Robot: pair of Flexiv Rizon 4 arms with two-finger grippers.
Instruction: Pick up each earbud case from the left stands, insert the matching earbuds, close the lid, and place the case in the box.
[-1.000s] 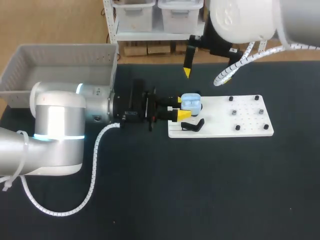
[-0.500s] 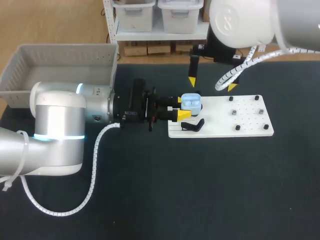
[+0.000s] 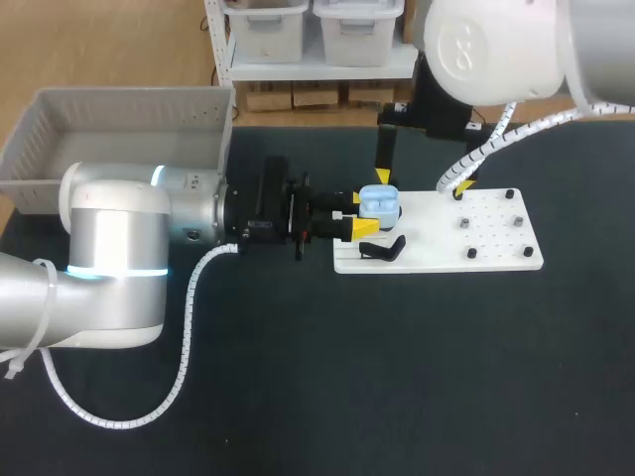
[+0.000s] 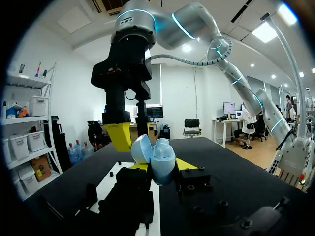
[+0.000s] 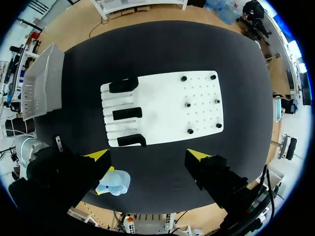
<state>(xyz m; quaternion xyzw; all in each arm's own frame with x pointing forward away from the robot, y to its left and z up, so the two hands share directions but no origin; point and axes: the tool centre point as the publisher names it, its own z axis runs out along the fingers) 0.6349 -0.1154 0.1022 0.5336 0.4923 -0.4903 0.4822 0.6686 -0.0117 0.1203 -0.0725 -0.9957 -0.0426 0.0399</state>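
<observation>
Snugly in left tool [image 3: 359, 214], open earbud case [image 3: 380, 203]

Left gripper [image 3: 359, 213] clamped, right gripper [image 3: 422, 180] spread wide, pointing down

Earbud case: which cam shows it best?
Left wrist view: the earbud case sits close up, lid open, gripped by the left gripper. Head view shows it small from above; right wrist view, partly hidden.

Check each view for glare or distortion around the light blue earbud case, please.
Head view: even light, no glare on the light blue earbud case. Left wrist view: bright glare overhead, and the fisheye curves the right arm behind the case. Right wrist view: the black table bows round at its edges.
</observation>
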